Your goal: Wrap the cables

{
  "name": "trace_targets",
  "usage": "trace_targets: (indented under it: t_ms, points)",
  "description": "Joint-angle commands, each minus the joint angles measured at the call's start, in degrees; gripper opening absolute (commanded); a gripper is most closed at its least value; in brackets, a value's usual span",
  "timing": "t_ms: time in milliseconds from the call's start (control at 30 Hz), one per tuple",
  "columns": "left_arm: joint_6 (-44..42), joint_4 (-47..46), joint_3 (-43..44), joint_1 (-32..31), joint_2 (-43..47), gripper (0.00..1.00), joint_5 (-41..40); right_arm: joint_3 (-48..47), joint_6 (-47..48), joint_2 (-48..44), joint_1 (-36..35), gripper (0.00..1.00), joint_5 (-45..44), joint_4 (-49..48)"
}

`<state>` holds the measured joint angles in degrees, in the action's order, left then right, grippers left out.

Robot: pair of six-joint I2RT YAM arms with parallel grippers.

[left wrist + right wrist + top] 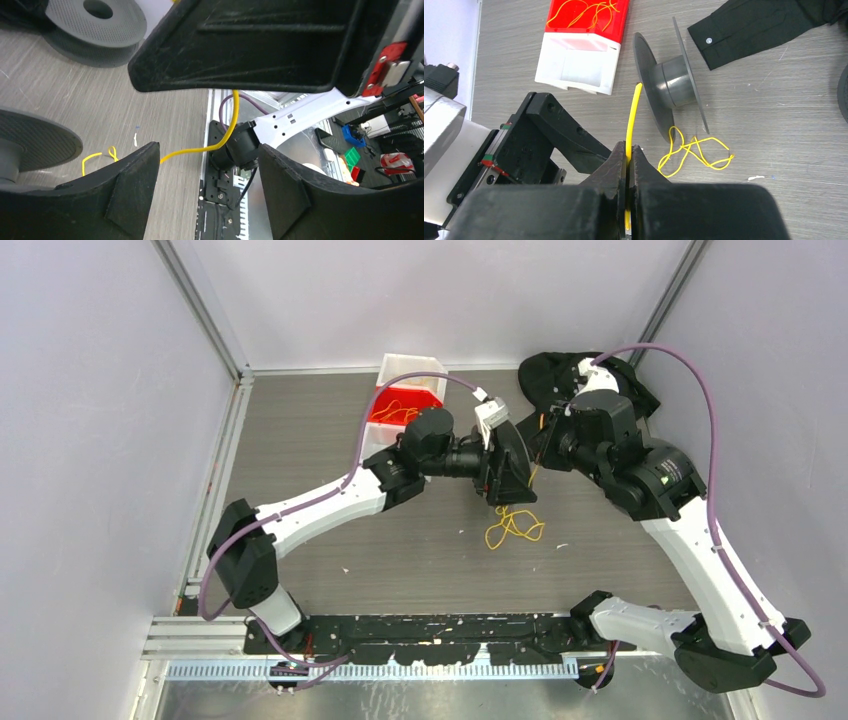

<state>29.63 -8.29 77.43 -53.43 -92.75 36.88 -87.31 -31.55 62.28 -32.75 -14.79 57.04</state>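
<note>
Cable status: the right gripper (628, 150) has its fingers pressed together on the yellow cable (632, 115). In the right wrist view a short stiff bit of it pokes straight up out of the pinch, ending just beside the near flange of a dark grey spool (674, 90) that stands on its edge on the table (300, 430). Loose yellow cable lies as a small tangle of loops on the wood-grain surface, just below the spool in that view and a little below and right of centre in the overhead one. The left gripper (207, 150) has its fingers spread wide with nothing clamped. From its wrist camera the cable drops out from under the right gripper at top centre, curves down through the gap and slips behind the tip of the lower-left finger, with one little loop showing on the table further left. More yellow strands sit in a red bin (579, 60) with a white end at the top left of the right wrist frame. A black sleeve (764, 25) with a button lies flat at the top right. A second spool (95, 25) lies flat at the upper left of the left wrist frame.
</note>
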Motion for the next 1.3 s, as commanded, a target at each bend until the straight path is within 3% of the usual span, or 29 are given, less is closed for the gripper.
trace_targets:
  t_ms: [0, 167, 267, 400, 433, 467, 500, 600, 700, 833, 967, 1267]
  points:
    - [2.5, -7.4, 1.3, -0.9, 0.8, 0.7, -2.6, -1.3, -2.3, -0.3, 0.3, 0.0, 1.3, -2.4]
    - [4.5, -9.2, 2.3, -1.0, -0.9, 0.65, -3.0, -0.8, -3.3, -0.3, 0.3, 0.0, 1.6, -2.6]
    - [5.6, -10.0, 2.6, -1.1, -1.6, 0.54, -2.6, -0.5, -3.9, -0.2, 0.2, 0.0, 1.6, -2.7]
    - [6.1, -9.3, 3.0, -1.1, -1.5, 0.2, -2.3, -0.1, -4.6, -0.4, 0.3, 0.0, 0.2, -2.3]
    - [5.7, -8.1, 3.1, -1.1, -1.1, 0.08, -2.5, -0.2, -4.8, -0.4, 0.4, 0.05, -0.8, -1.9]
    - [4.9, -6.3, 3.3, -1.1, -0.7, 0.02, -3.0, -0.5, -5.0, -0.3, 0.6, 0.19, -1.9, -1.1]
    - [3.9, -4.1, 3.5, -1.1, -0.2, 0.01, -3.6, -0.9, -5.0, -0.3, 1.0, 0.34, -3.1, -0.4]
    - [1.4, 2.1, 2.5, -0.8, 2.6, 0.0, -6.1, -2.1, -4.2, -1.1, 3.0, 0.61, -5.4, 1.0]
    - [1.0, 7.0, -0.3, 0.5, 7.8, 0.0, -8.9, -3.4, -3.1, -2.2, 5.7, 0.75, -7.4, 1.9]
    - [0.1, 14.0, -4.5, 2.5, 17.6, 0.0, -13.7, -3.5, -0.8, -3.1, 9.6, 0.83, -9.3, 2.6]
    - [-1.0, 22.1, -5.1, 4.7, 25.5, 0.0, -19.6, 2.3, 0.3, -2.4, 12.3, 0.85, -9.4, 3.5]
    - [-3.5, 33.8, 2.1, 10.0, 29.4, 0.0, -22.4, 16.8, 1.5, 3.3, 13.4, 0.81, 4.4, -4.9]
